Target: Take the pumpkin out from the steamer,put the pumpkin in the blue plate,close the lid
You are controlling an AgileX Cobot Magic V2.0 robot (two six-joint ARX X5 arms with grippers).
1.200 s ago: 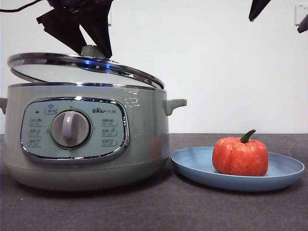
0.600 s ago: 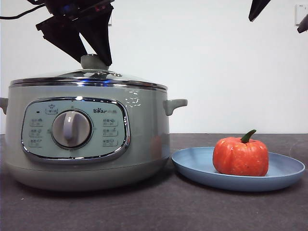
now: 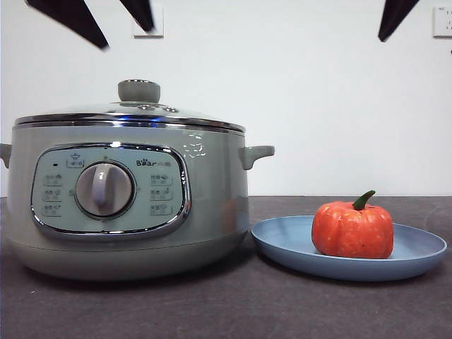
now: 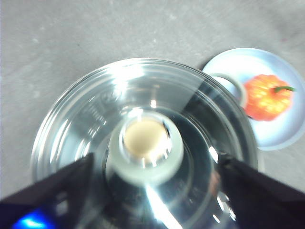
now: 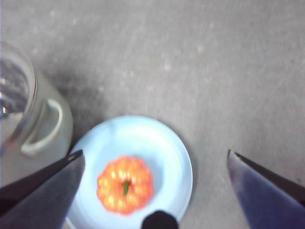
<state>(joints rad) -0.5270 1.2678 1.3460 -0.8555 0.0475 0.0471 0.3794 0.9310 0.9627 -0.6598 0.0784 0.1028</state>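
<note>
The pale green steamer [image 3: 127, 201] stands at the left with the glass lid [image 3: 131, 113] resting flat on its rim, knob [image 3: 139, 90] upright. The orange pumpkin [image 3: 352, 229] sits in the blue plate [image 3: 282, 240] to the steamer's right. My left gripper [image 3: 113, 18] hangs open high above the knob [image 4: 144, 149], holding nothing; the lid [image 4: 86, 124] fills the left wrist view, with the pumpkin [image 4: 268, 97] beside it. My right gripper [image 5: 155, 167] is open well above the pumpkin [image 5: 125, 185] and plate [image 5: 162, 143], showing as a black tip [image 3: 395, 18] in the front view.
The dark table [image 3: 233, 304] runs in front of the steamer and plate. A white wall with an outlet plate [image 3: 150, 28] stands behind. The steamer's side handle [image 3: 256, 153] reaches toward the plate, also visible as the handle [image 5: 43, 129] in the right wrist view.
The lid went from tilted in my left gripper to lying flat on the steamer. The left gripper then let go of the knob and rose up and away.
</note>
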